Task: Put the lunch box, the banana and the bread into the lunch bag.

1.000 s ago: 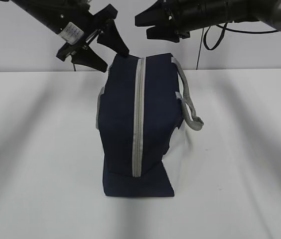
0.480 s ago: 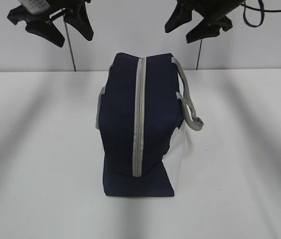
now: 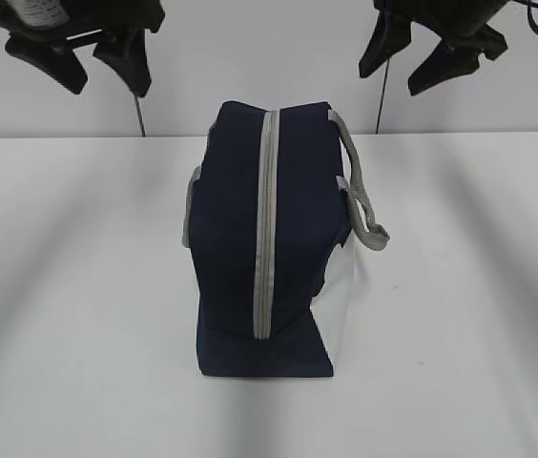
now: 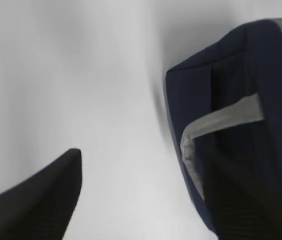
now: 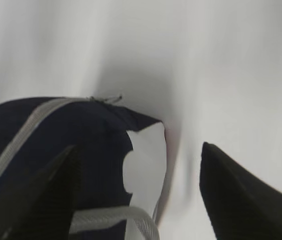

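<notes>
The navy lunch bag [image 3: 267,239] stands mid-table with its grey zipper [image 3: 265,219] shut along the top and a grey handle [image 3: 360,196] hanging off its right side. It also shows in the left wrist view [image 4: 241,100] and the right wrist view [image 5: 66,130]. High at the back left hangs my left gripper [image 3: 97,57], open and empty, well clear of the bag. High at the back right hangs my right gripper [image 3: 431,59], also open and empty. The lunch box, the banana and the bread are out of view.
The white table [image 3: 78,286] runs back to a pale wall [image 3: 250,57]. A thin dark cable [image 3: 381,100] hangs down the wall behind the bag on the right, another [image 3: 138,114] on the left.
Both grippers have drawn apart, the left one up and leftward and the right one rightward, away from the bag's top. The bag has not moved.
</notes>
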Available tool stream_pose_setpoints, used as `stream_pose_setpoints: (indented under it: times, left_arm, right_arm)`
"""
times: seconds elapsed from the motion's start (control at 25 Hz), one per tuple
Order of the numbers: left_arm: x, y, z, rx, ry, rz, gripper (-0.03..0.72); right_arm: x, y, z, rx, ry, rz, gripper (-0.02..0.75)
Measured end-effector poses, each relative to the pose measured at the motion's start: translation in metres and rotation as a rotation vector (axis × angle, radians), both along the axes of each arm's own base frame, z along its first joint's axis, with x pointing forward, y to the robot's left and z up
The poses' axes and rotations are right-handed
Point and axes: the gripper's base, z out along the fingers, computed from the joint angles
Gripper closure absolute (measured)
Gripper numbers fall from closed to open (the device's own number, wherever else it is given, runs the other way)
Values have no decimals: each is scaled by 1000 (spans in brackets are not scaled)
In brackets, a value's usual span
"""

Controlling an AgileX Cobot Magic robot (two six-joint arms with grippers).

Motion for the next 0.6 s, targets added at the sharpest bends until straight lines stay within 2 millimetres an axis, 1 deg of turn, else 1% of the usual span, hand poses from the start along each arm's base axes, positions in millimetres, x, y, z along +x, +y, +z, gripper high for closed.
stream_pose_setpoints:
  times: [0.12, 0.2, 0.24, 0.32, 0.36, 0.44, 0.56, 0.6]
  left_arm:
    - [-19, 9, -1, 35, 18, 2, 180]
    - [-34, 17, -1, 65, 25, 4, 180]
    - [-43, 22, -2, 80, 32, 5, 180]
    - [-60, 30, -8, 103, 48, 5, 180]
    - [-69, 34, -8, 107, 44, 5, 181]
    - [-88, 41, -14, 112, 51, 4, 183]
    - [-119, 53, -16, 103, 29, 4, 183]
    - [-127, 57, -19, 103, 29, 4, 183]
  right_arm:
    - [-19, -2, 0, -14, 42, -1, 192]
    - [-37, -3, 9, -25, 43, 1, 192]
    - [-45, -4, 11, -40, 51, 2, 192]
    - [-68, -3, 20, -74, 46, 14, 192]
    - [-78, -2, 21, -97, 52, 23, 192]
    - [-105, 1, 30, -139, 39, 43, 192]
    - [-146, 3, 36, -195, 24, 74, 192]
    - [-160, 3, 41, -198, -1, 78, 192]
